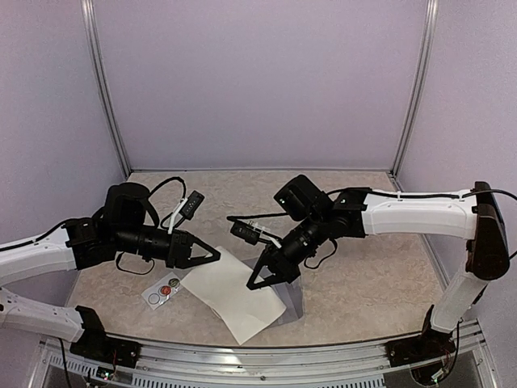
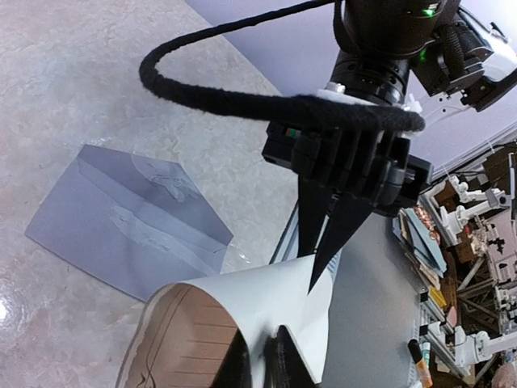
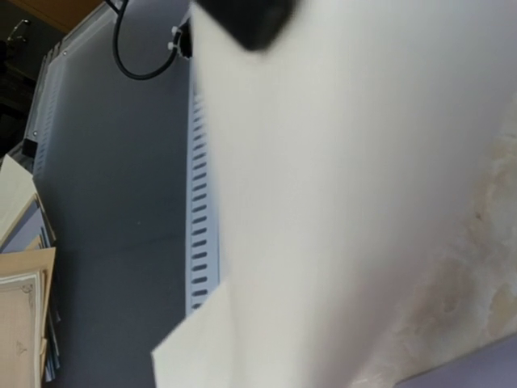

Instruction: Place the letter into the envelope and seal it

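Observation:
The cream letter (image 1: 233, 295) lies at the table's front middle, its near corner close to the edge. My left gripper (image 1: 215, 256) is just opening at its back corner. In the left wrist view my right gripper pinches the sheet (image 2: 323, 307), which curls up and shows a brown lined side. My right gripper (image 1: 253, 283) is shut on the letter's far right edge; its black fingers (image 2: 343, 230) straddle the paper there. The grey envelope (image 1: 293, 303) lies flat, partly under the letter and the right gripper, with its flap open (image 2: 129, 218). The letter (image 3: 339, 202) fills the right wrist view and hides the fingers.
A small white sticker card (image 1: 165, 289) with round stickers lies left of the letter, below my left gripper. The table's front metal rail (image 1: 266, 356) runs just under the letter's near corner. Purple walls close in the back and sides.

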Action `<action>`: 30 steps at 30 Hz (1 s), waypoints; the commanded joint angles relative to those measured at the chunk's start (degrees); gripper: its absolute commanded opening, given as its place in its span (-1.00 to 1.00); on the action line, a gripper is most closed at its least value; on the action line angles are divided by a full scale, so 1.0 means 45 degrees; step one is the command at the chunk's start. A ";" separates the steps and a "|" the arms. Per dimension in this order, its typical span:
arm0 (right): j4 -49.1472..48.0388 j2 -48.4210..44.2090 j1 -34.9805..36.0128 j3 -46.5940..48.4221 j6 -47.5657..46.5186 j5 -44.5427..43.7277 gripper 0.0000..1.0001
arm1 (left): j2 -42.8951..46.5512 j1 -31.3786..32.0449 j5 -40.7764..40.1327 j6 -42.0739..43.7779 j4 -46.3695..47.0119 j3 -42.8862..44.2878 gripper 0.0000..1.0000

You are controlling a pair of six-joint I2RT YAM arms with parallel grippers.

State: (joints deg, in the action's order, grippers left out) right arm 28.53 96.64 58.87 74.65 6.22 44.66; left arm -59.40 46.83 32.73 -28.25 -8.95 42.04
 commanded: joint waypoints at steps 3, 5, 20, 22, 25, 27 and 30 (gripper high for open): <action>-0.0558 -0.0429 0.0101 -0.0233 0.0259 0.0630 -1.00 | 0.0160 -0.0158 -0.0748 0.0465 -0.0076 -0.0365 0.74; -0.0481 -0.0436 0.0098 -0.0239 0.0174 0.0876 -1.00 | 0.0142 -0.0227 -0.0511 0.0558 0.0101 -0.0387 0.97; -0.0887 -0.0828 0.0179 -0.0468 -0.0114 0.2941 -1.00 | -0.0910 -0.0094 0.3099 0.0367 0.1090 0.0120 0.98; -0.0819 -0.0747 0.0179 -0.0490 -0.0223 0.2931 -1.00 | -0.0855 -0.0111 0.3040 0.0410 0.0894 0.0233 0.98; -0.0393 -0.0604 0.0155 -0.0412 -0.0448 0.2638 -1.00 | -0.0492 -0.0291 0.2070 0.0856 -0.0125 0.0758 0.98; -0.0299 -0.0578 0.0160 -0.0378 -0.0516 0.2612 -1.00 | -0.0115 -0.0651 0.2064 0.0867 -0.0277 0.0917 0.98; -0.0466 -0.0623 0.0160 -0.0367 -0.0385 0.2610 -1.00 | 0.0190 -0.0839 0.2763 0.0433 0.0151 0.0879 0.92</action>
State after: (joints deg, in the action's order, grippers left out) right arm 25.67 94.06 58.89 72.34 5.30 56.12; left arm -61.36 44.42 42.98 -26.00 -8.82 44.12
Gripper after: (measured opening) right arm 0.004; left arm 0.985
